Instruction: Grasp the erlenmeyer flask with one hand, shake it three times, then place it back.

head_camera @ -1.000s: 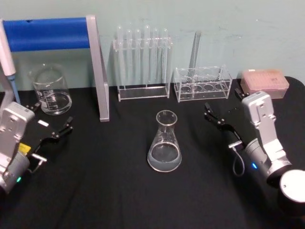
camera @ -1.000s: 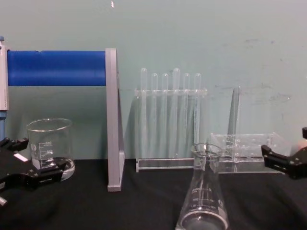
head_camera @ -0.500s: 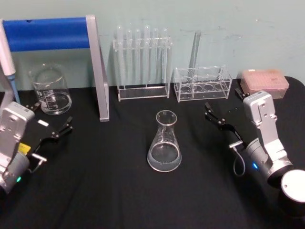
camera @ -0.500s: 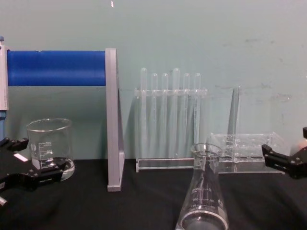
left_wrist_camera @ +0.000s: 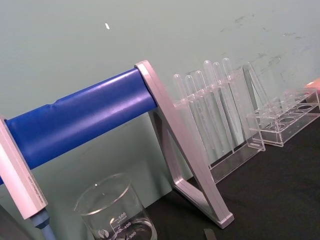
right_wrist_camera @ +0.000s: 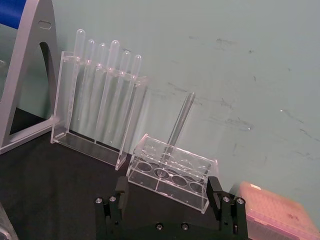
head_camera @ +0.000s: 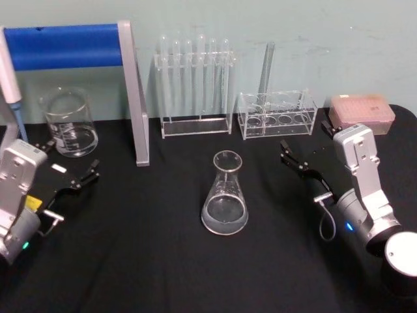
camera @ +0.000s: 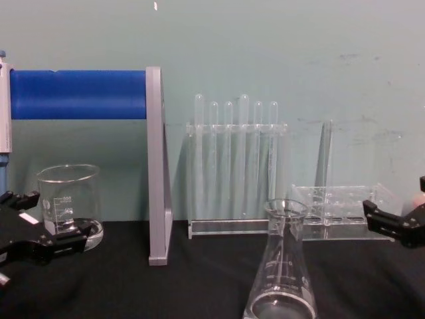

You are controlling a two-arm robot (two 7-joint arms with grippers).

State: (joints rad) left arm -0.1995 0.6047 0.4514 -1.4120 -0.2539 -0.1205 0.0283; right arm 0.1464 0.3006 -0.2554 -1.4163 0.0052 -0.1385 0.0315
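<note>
The erlenmeyer flask stands upright on the black table, near the middle, with nothing touching it; the chest view shows it low in the foreground. My right gripper is open, to the flask's right and a little farther back, about a hand's width away. In the right wrist view its two black fingers stand wide apart with nothing between them. From the right edge of the chest view the right gripper reaches in. My left gripper rests open at the table's left, beside the beaker.
A glass beaker stands at the back left, beside a grey stand with a blue bar. Behind the flask are a tall test tube rack and a low clear rack. A pink tip box sits at the back right.
The right arm has not moved. The flask and the left arm have not moved.
</note>
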